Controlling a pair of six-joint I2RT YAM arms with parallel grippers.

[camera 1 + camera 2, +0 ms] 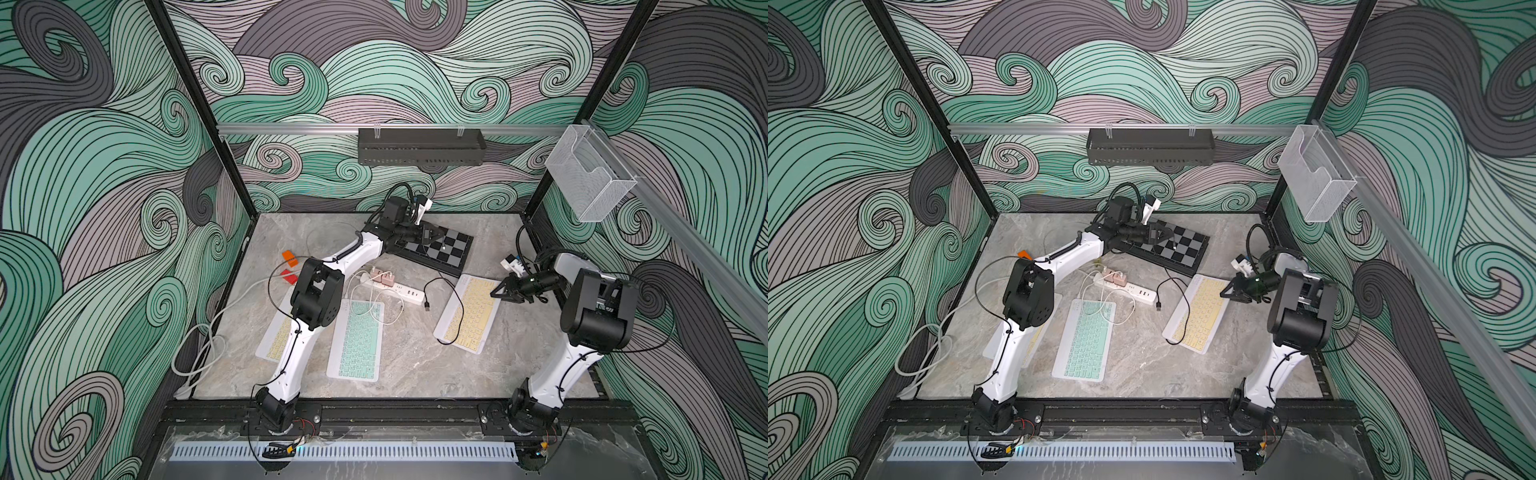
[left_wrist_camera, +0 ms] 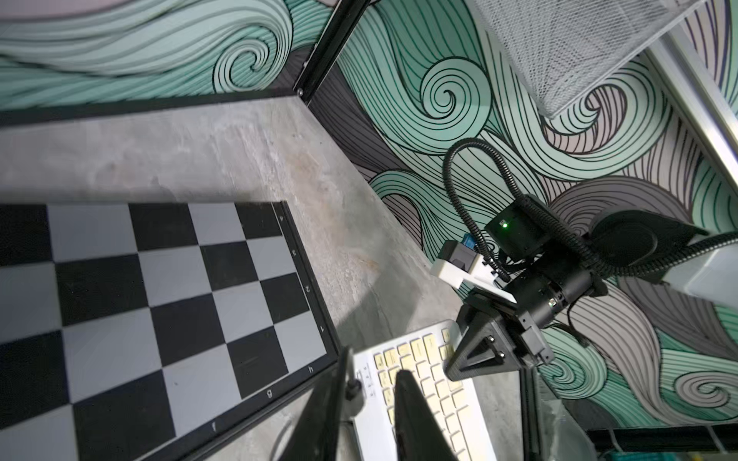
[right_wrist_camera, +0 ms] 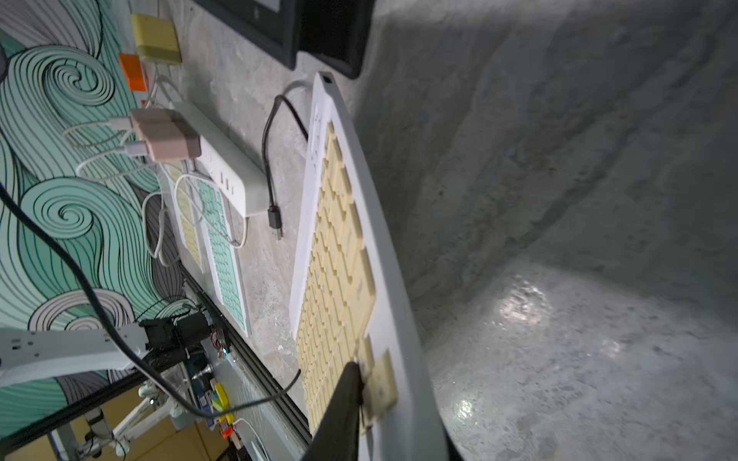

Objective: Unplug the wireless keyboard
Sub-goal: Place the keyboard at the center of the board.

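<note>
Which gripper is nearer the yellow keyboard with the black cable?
Right. The right gripper is at the yellow keyboard's far end; the left gripper is over the chessboard.

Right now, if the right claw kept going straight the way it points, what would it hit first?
Probably the yellow keyboard: the right gripper hangs just over its keys, tilted down toward them. How far above them it is, the pictures don't make clear.

Three keyboards lie on the surface (image 1: pixel 415 374): one yellow-keyed keyboard (image 1: pixel 469 313) toward 3 o'clock, a second yellow-keyed keyboard (image 1: pixel 275 340) toward 8 o'clock, half hidden, and one mint-keyed keyboard (image 1: pixel 358 338). One power strip (image 1: pixel 406 291) carries two pink chargers (image 3: pixel 165 137). One chessboard (image 1: pixel 446 249), one black cable (image 3: pixel 264 159). Three small blocks: one orange block (image 1: pixel 289 257), one red block (image 1: pixel 289 275), one yellow block (image 3: pixel 155 38). White cables (image 1: pixel 208 345) are too tangled to count.
</note>
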